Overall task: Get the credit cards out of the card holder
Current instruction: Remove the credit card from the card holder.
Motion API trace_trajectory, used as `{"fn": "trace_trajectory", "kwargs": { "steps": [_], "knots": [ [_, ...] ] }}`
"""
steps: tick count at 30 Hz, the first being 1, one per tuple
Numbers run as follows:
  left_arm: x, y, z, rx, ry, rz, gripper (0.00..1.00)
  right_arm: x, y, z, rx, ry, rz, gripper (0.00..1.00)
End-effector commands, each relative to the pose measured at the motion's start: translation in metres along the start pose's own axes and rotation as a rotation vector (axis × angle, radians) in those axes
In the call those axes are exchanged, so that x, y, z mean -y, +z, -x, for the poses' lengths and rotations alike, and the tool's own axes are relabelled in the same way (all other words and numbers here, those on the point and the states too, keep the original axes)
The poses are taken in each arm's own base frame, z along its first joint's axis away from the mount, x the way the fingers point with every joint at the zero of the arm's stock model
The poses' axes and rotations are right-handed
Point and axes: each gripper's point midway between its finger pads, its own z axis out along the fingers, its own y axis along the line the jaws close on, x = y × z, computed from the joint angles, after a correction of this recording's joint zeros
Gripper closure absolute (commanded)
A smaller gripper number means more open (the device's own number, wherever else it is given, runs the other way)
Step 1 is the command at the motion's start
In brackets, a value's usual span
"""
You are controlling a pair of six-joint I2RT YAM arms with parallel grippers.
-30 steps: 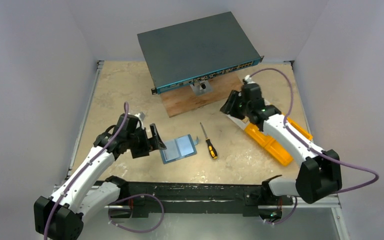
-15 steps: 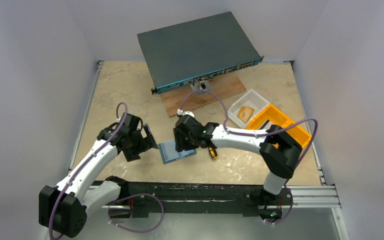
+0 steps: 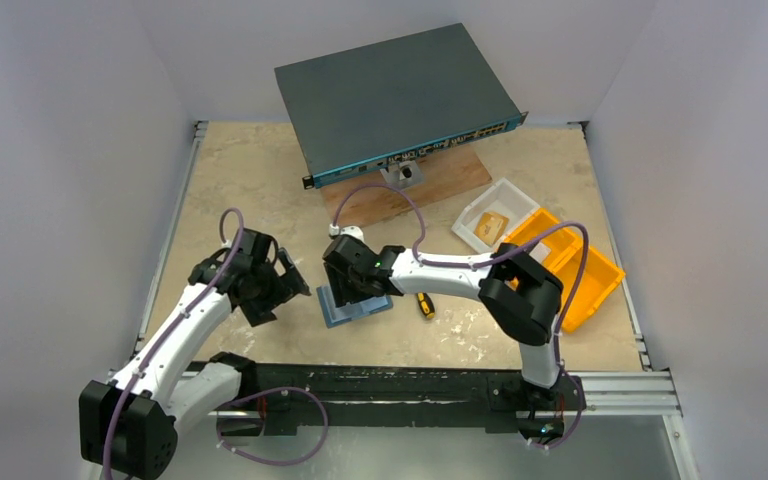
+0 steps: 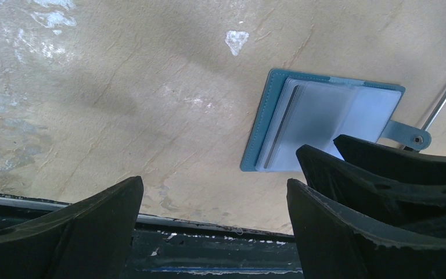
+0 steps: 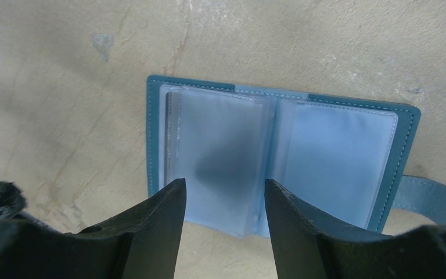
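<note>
**A:** top view, status?
**B:** card holder (image 3: 345, 312) lies open and flat on the table (image 3: 250, 180), with the screwdriver (image 3: 422, 300) just beside it on its right. My right claw (image 3: 358, 292) is directly over it, jaws parted, holding nothing. My left claw (image 3: 288, 296) is near its left edge but apart from it, jaws wide, empty
**A:** left wrist?
**B:** the cover is stitched teal with paler sleeves inside. The cards (image 4: 281, 131) show only as thin dark edges stacked in the left-hand page. A snap strap (image 4: 406, 132) sticks out the far side. The right claw's black fingers (image 4: 383, 168) sit over the near page
**A:** right wrist?
**B:** my fingers straddle the near edge of the left sleeve (image 5: 220, 139). It's frosted plastic and looks soft and slick. Can't tell if I'm touching it
**A:** plan?
**B:** my read: pin the cover with the left claw. With the right, pinch only an exposed card edge and draw it out along the slot, low and slow. If I catch the sleeve, the whole holder probably lifts
</note>
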Motion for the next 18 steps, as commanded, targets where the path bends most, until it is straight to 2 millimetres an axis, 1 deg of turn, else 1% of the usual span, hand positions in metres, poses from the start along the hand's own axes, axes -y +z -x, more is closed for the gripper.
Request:
{"fn": "trace_trajectory", "kwargs": {
  "steps": [1,9,11,13,15,17,18],
  "knots": [
    [-0.001,0.000,0.003,0.014,-0.033,-0.005,0.06,-0.001,0.001,0.008,0.018,-0.031,-0.034,0.48],
    [-0.002,0.003,0.001,0.005,-0.025,-0.009,0.05,-0.006,0.012,-0.008,-0.035,-0.027,0.005,0.49],
    [0.000,0.005,0.000,-0.003,-0.019,-0.023,0.04,-0.010,0.013,-0.014,-0.052,-0.022,0.035,0.53],
    [0.003,0.007,-0.003,-0.015,-0.011,-0.047,0.05,-0.017,0.014,-0.023,-0.085,0.002,0.086,0.59],
    [0.007,0.008,-0.005,-0.029,-0.003,-0.068,0.05,-0.020,0.015,-0.029,-0.103,0.013,0.110,0.64],
    [0.010,0.008,-0.007,-0.043,0.010,-0.088,0.07,-0.022,0.018,-0.035,-0.118,0.026,0.130,0.71],
    [0.011,0.008,-0.007,-0.047,0.016,-0.096,0.08,-0.024,0.019,-0.039,-0.132,0.034,0.146,0.76]
  ]
}}
